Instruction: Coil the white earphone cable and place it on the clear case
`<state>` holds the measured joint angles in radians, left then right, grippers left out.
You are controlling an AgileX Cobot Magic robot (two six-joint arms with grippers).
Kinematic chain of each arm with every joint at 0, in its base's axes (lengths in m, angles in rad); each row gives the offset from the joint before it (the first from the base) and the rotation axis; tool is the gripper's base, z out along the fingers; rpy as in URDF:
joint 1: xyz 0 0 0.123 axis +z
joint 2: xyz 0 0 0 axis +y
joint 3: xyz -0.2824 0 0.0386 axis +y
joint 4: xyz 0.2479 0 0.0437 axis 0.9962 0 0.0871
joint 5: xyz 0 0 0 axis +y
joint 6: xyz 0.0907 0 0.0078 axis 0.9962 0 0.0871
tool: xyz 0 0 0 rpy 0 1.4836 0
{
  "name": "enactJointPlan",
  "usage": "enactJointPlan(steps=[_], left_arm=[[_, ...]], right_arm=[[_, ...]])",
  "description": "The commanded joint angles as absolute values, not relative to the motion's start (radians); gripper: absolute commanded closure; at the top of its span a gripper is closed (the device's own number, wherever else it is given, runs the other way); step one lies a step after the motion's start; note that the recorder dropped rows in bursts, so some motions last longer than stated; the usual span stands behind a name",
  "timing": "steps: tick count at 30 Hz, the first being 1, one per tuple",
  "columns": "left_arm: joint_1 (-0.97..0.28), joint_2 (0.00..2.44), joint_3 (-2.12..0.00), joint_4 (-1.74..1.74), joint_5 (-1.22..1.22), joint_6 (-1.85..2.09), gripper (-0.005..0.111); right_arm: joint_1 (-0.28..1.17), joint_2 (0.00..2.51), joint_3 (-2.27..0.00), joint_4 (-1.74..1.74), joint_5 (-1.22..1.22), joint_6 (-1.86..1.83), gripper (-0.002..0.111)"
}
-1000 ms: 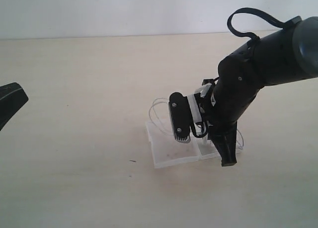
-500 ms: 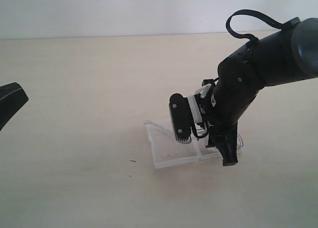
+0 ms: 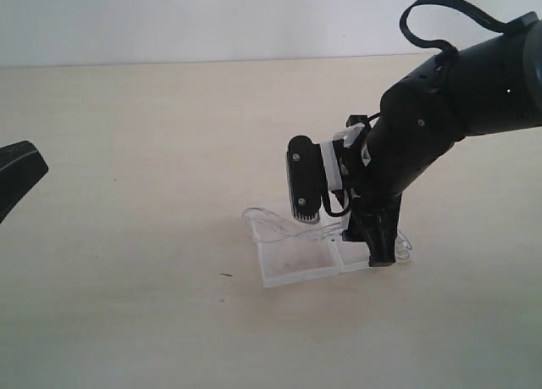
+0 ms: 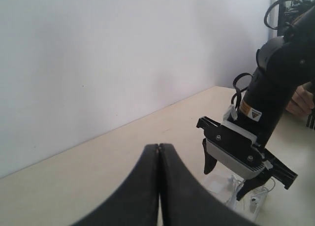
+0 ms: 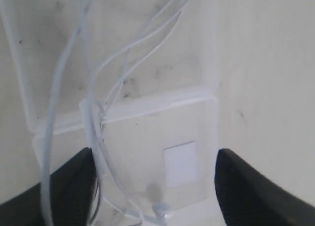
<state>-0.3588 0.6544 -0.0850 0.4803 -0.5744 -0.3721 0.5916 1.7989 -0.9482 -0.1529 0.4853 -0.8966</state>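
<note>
You have wide bare table on the left of the exterior view, between the left gripper resting at that edge and the clear case near the middle. Only a small dark speck lies in that stretch, near the case. The table's far edge meets a pale wall, well apart from the case. On the right, the right arm leans down over the case and takes up the room there.

Your right gripper hangs low over one half of the case with its jaws spread wide, its fingers on either side of that half. Cable strands pass between them close to one finger, and nothing shows them pinched. The left gripper's jaws are pressed together with nothing between them.

The white earphone cable is thin and lies in loose, uneven loops. It rests on the case and crosses both halves and the hinge line. In the exterior view one loop rises over the case's far left corner and another curls onto the table just right of the gripper. A small white bud sits near the edge of the labelled half.

The case lies opened out, its two translucent halves side by side and flecked with dark specks. A whitish label sits on the half between the fingers. What the case holds is the cable.
</note>
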Motion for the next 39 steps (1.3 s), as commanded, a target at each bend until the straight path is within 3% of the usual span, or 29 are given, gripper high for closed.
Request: enactJointPlan(steps=[1, 16, 23, 29, 39], left_arm=[[-0.357, 0.647, -0.082, 0.466, -0.574, -0.371, 0.107], [-0.357, 0.647, -0.082, 0.466, -0.562, -0.371, 0.107], [-0.357, 0.647, -0.082, 0.466, -0.562, -0.371, 0.107], [-0.357, 0.647, -0.082, 0.466, -0.559, -0.373, 0.107], [-0.357, 0.647, -0.082, 0.466, -0.556, -0.373, 0.107]], right_arm=[[0.593, 1.780, -0.947, -0.159, 0.446, -0.849, 0.043], [0.593, 1.833, -0.947, -0.241, 0.365, -0.673, 0.043], [0.593, 1.800, -0.947, -0.239, 0.449, -0.643, 0.043], [0.593, 1.755, -0.947, -0.235, 0.459, -0.622, 0.029], [0.593, 1.753, -0.947, -0.185, 0.543, -0.625, 0.029]])
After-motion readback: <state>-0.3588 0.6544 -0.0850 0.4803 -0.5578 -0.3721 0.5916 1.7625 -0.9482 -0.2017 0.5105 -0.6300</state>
